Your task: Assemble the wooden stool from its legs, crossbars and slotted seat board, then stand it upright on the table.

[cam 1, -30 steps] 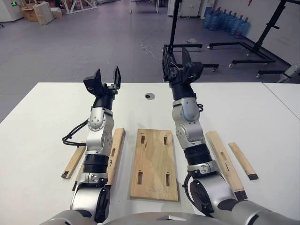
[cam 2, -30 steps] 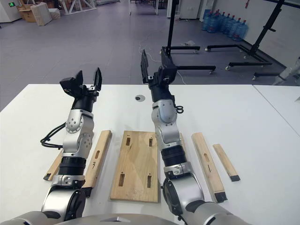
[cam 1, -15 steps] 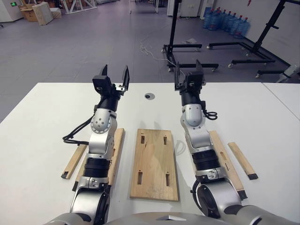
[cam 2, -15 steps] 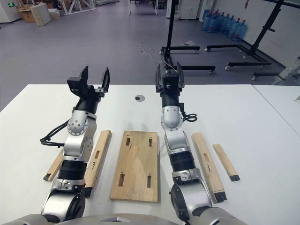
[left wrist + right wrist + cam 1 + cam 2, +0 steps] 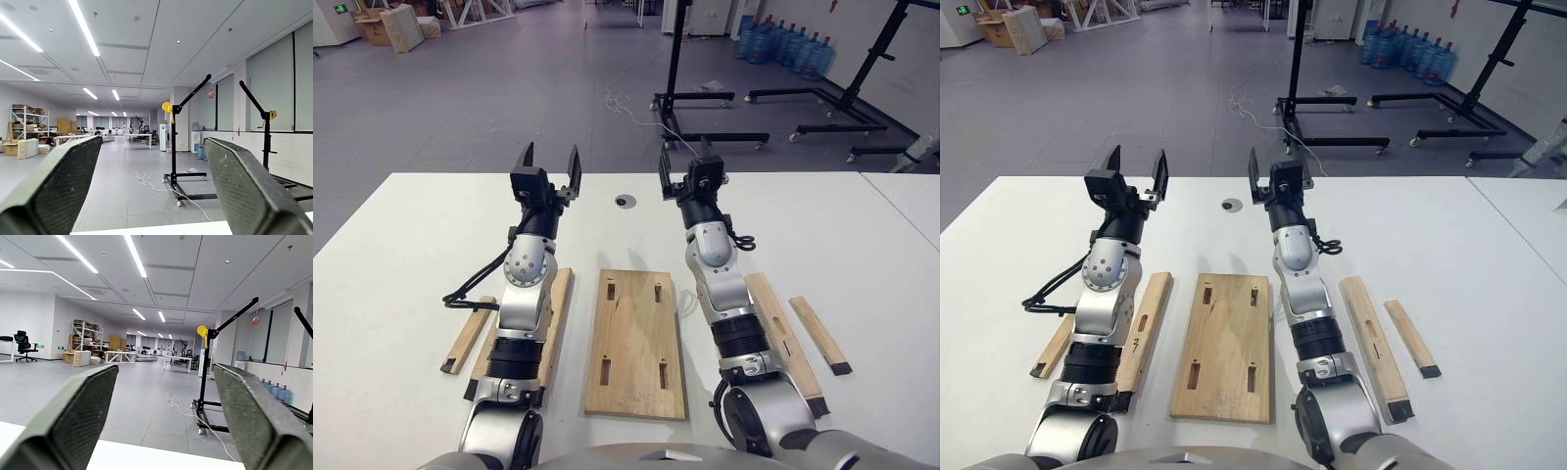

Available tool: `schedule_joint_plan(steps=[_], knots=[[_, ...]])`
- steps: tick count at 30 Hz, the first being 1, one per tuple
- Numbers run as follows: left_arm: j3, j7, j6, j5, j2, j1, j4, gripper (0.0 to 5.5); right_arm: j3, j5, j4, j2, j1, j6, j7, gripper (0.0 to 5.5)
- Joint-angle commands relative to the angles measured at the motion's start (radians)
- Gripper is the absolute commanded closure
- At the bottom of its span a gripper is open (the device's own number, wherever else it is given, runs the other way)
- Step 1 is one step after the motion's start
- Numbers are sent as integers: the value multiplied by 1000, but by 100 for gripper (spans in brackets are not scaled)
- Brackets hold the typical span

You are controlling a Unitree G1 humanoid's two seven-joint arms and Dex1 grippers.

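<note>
Left eye view has the white table [image 5: 391, 245] spanning the frame, with the slotted seat board [image 5: 634, 343] lying flat at lower centre. The left leg [image 5: 560, 304] lies beside it, partly under the left arm, and the right leg [image 5: 785, 338] lies opposite. The left crossbar [image 5: 467, 338] and right crossbar [image 5: 819, 335] sit outermost. The left pincer [image 5: 551, 163] and right pincer [image 5: 684, 162] hover mid-frame, both wide (nothing gripped). Assembly looks unstarted; next, I judge, a pincer must descend onto a leg.
</note>
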Motion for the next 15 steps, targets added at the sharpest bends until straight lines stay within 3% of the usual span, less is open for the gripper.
schedule_joint_plan(steps=[1, 15], knots=[[3, 6, -2, 8, 1, 11, -8, 167, -5, 0, 25, -4, -31, -5, 5, 168], [-12, -20, 14, 7, 5, 65, -72, 167, -2, 47, -28, 14, 11, 62, 56, 168]])
